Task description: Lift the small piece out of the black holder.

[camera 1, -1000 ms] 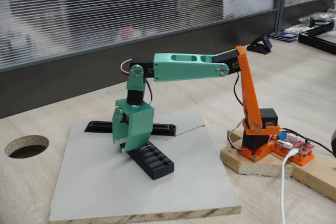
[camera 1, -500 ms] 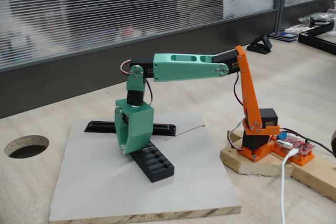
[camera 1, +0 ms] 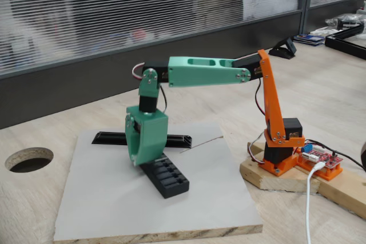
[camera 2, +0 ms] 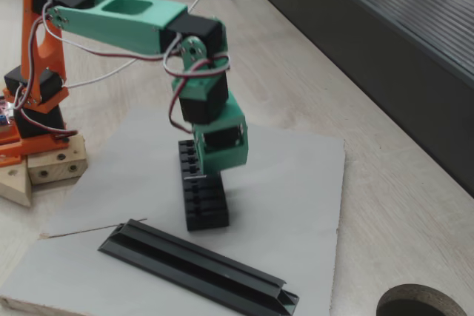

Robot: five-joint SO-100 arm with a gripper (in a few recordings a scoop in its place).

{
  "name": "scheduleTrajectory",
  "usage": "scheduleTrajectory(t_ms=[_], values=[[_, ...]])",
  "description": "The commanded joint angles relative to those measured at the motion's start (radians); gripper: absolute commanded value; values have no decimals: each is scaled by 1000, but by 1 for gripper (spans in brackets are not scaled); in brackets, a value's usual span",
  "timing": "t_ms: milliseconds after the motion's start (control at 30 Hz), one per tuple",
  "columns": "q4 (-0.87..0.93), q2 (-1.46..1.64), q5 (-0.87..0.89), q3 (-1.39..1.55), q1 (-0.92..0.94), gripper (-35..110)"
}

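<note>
Hand closing over the black holder's far end

Going left to right from the black holder (camera 1: 166, 176): the hand (camera 1: 137, 161) is hanging at its left end, tips closer together than a second ago; whether they are gripping I cannot tell. The small piece is hiding behind them, presumably slotted there. I judge it light, stiff and slippery, best pinched on its flat faces. The black rail (camera 2: 198, 268) is lying just beside the holder.

Slatted blinds (camera 1: 114, 15) covered the glass wall above a dark sill band (camera 1: 86, 78); the wooden bench (camera 1: 320, 84) was evenly lit.
</note>
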Motion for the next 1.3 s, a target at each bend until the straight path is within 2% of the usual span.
scheduleTrajectory(t_ms=[0, 1267], values=[[12, 98, 12, -18, -6, 2], [11, 635, 18, -8, -6, 2]])
